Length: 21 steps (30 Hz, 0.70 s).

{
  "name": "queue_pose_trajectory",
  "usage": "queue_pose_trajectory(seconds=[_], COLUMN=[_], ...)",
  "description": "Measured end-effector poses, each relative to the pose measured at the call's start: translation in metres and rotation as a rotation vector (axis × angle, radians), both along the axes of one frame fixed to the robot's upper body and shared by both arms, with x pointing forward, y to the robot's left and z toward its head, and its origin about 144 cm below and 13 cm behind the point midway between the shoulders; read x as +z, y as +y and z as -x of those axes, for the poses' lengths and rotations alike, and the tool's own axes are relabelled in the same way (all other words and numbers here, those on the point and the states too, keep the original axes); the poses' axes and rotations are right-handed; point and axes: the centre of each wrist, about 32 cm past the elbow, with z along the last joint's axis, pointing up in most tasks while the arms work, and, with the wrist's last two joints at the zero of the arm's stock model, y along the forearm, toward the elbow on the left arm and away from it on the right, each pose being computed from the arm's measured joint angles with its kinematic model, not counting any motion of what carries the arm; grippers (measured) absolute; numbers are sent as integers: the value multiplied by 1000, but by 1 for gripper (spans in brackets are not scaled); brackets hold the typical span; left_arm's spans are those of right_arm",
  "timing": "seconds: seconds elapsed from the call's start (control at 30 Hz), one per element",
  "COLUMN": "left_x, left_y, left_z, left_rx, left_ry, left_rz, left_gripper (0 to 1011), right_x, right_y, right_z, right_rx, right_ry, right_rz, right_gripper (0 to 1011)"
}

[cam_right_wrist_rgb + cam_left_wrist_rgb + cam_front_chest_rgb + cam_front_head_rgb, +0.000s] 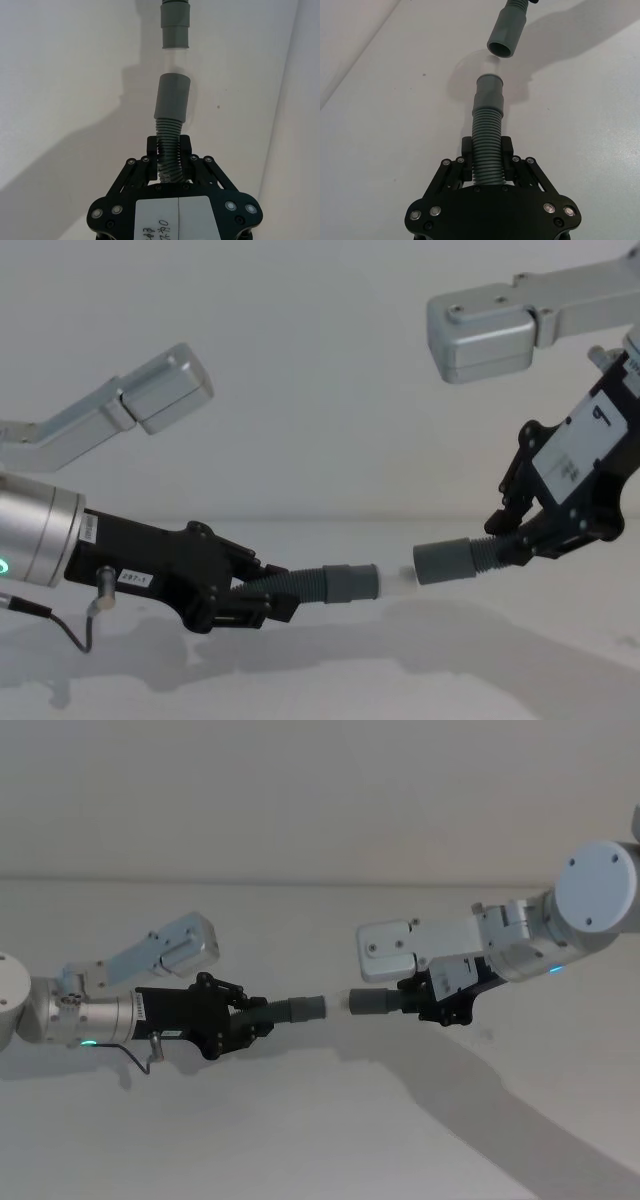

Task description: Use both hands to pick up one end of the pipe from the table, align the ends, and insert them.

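From the head, the left gripper (250, 1018) pinches one hose piece (290, 1011) and the right gripper (420, 997) pinches the other hose piece (378, 1000), both lifted over the white bench (320, 1140); the cuffs face each other, a small gap between, and a whitish tip there is hard to make out. At the left wrist, the fingers (467, 150) clamp the ribbed hose below its cuff (489, 92); the far hose (507, 34) is cut off at the edge. At the right wrist, the wider cuff (172, 97) leaves the ribs below it in view. From the chest, both cuffs sit nearly level, apart.
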Motion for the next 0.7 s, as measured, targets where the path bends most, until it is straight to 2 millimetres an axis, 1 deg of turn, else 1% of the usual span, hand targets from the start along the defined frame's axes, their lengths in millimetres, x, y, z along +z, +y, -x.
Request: queue_pose_trajectory(seconds=[0.7], left_x=[0], left_y=[0], left_z=[0], left_rx=[0], left_ry=[0], left_rz=[0], left_gripper=[320], right_x=[-2], right_y=[7], right_z=[-7], right_rx=[2], right_ry=[6], right_rz=[21], right_gripper=[250])
